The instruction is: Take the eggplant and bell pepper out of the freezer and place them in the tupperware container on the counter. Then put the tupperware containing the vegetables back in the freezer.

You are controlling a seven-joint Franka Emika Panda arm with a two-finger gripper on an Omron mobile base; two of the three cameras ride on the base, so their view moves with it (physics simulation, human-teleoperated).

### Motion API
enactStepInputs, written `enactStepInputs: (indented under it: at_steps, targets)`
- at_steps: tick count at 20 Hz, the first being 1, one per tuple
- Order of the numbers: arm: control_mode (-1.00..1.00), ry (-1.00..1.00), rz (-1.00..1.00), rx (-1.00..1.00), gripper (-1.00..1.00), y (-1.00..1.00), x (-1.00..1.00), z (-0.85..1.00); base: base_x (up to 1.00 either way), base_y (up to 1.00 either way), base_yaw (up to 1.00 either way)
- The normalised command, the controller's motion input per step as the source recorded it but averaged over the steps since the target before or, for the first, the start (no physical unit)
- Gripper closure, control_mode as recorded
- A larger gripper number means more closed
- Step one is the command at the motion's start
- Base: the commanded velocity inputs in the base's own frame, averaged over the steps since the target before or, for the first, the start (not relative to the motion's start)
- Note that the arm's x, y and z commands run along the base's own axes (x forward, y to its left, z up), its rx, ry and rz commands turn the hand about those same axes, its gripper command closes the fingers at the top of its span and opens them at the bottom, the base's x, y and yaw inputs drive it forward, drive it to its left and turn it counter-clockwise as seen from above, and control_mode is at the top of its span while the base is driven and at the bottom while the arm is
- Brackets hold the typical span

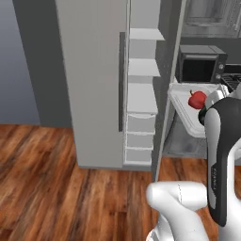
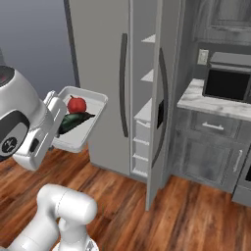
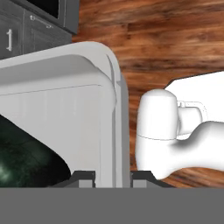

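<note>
Gripper (image 3: pixel 113 176) clenched on the tupperware container (image 2: pixel 93 125) rim, held aloft; bell pepper (image 2: pixel 76 104) sits at 12 o'clock of eggplant (image 2: pixel 73 121) inside

You see a bright red, rounded bell pepper (image 2: pixel 76 104) beside a near-black, elongated eggplant (image 2: pixel 73 121) (green-tinged in the hand view), both against the pale grey-white plastic tupperware tray (image 2: pixel 93 120). The tall freezer (image 2: pixel 98 68) shows you flat light grey, a dark handle and white shelves. Your floor (image 2: pixel 196 220) is warm red-brown wood grain; the marble counter (image 2: pixel 211 104) is white, grey-veined.
</note>
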Motion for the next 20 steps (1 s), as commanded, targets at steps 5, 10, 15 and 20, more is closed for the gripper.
enactStepInputs:
  at_steps: [5,10,15,20]
  targets:
    - [1.00,0.00,0.00,0.00,1.00,0.00,0.00,0.00,0.08,0.52,0.00]
    - [1.00,0.00,0.00,0.00,1.00,0.00,0.00,0.00,0.03,0.18,-0.06]
    - [1.00,0.00,0.00,0.00,1.00,0.00,0.00,0.00,0.10,0.08,-0.32]
    - [1.00,0.00,0.00,0.00,1.00,0.00,0.00,0.00,0.31,0.43,-0.28]
